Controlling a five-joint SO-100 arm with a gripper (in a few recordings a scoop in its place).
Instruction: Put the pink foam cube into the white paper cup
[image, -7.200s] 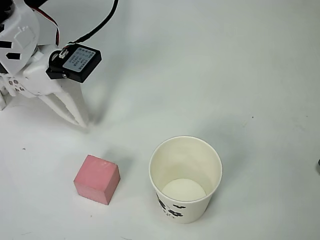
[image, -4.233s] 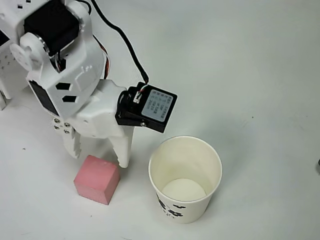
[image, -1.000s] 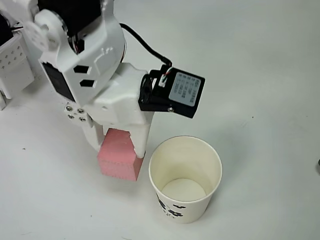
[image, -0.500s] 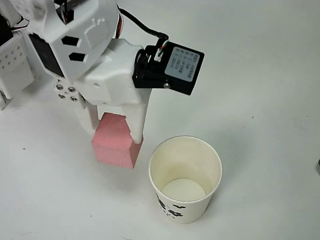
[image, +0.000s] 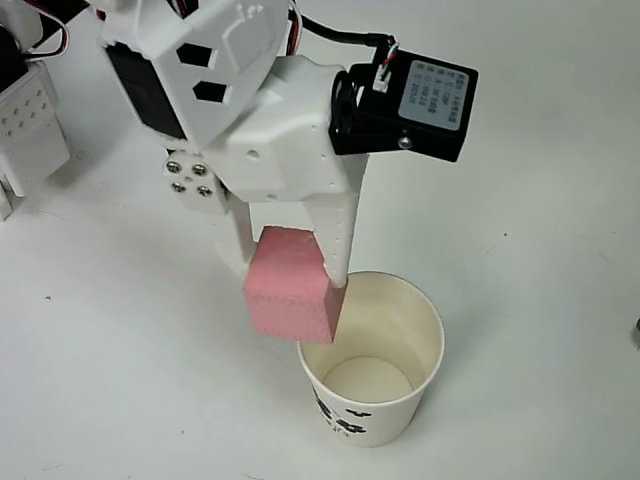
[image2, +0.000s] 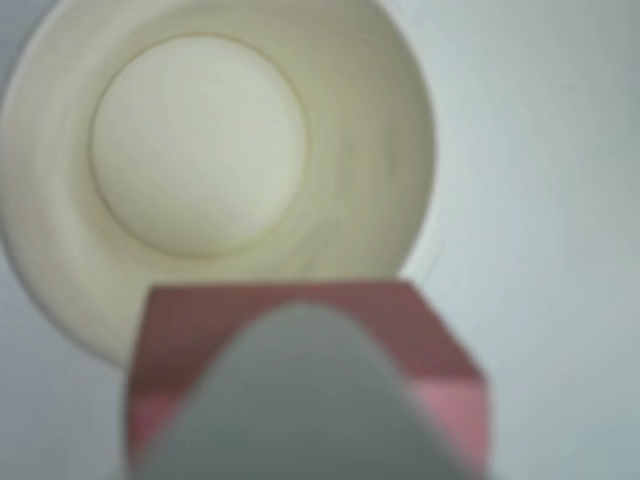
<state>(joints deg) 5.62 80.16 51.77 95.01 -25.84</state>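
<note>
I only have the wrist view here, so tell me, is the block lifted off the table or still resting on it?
Observer: Lifted. From overhead, the salmon-pink foam cube hangs between the white fingers, at the upper-left rim of the white paper cup.
Operator: Is it fully over the mouth?
Observer: No, only its lower right corner overlaps the rim.
Operator: Anything on the cup's outside?
Observer: Small black printed marks on the near side.

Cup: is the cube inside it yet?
Not yet. The claw holds the cube over the rim of the empty cup.
</note>
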